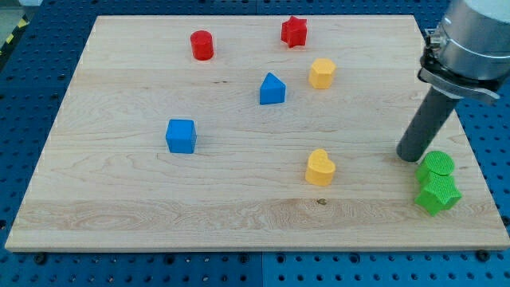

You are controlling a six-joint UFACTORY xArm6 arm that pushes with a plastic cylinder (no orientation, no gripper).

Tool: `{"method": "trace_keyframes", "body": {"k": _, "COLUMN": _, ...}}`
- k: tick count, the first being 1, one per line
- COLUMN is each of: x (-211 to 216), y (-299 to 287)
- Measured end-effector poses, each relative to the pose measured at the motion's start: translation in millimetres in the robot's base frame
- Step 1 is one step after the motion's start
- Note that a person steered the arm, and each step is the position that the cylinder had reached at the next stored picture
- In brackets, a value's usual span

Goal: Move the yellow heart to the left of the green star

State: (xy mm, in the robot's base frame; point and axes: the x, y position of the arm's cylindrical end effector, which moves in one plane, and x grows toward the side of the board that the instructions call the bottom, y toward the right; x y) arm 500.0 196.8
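Observation:
The yellow heart [319,168] lies on the wooden board, right of centre toward the view's bottom. The green star [437,195] sits near the board's bottom right corner, with a green cylinder [436,166] touching it just above. My tip [413,155] rests on the board close to the left of the green cylinder, up and left of the star. The heart lies well to the left of my tip, with bare board between them.
A yellow hexagon block [322,73], a blue house-shaped block [272,89], a red star [294,32] and a red cylinder [202,45] lie toward the view's top. A blue cube [181,135] sits at the left. The board's right edge [470,151] runs just beside the green blocks.

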Motion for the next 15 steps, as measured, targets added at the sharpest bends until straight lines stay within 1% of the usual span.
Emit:
{"method": "trace_keyframes", "body": {"k": 1, "x": -8.7, "y": -42.2}}
{"method": "trace_keyframes", "body": {"k": 2, "x": -8.7, "y": -86.8}}
{"method": "trace_keyframes", "body": {"k": 4, "x": -20.6, "y": -160.7}}
{"method": "trace_keyframes", "body": {"k": 5, "x": 0.6, "y": -155.8}}
{"method": "trace_keyframes", "body": {"k": 6, "x": 0.6, "y": -151.2}}
{"method": "trace_keyframes", "body": {"k": 7, "x": 3.1, "y": -111.2}}
{"method": "trace_keyframes", "body": {"k": 8, "x": 3.1, "y": -113.3}}
{"method": "trace_keyframes", "body": {"k": 9, "x": 8.2, "y": -136.2}}
{"method": "trace_keyframes", "body": {"k": 10, "x": 29.4, "y": -132.7}}
{"method": "trace_keyframes", "body": {"k": 12, "x": 32.6, "y": -114.4}}
{"method": "trace_keyframes", "body": {"k": 15, "x": 33.9, "y": -70.4}}
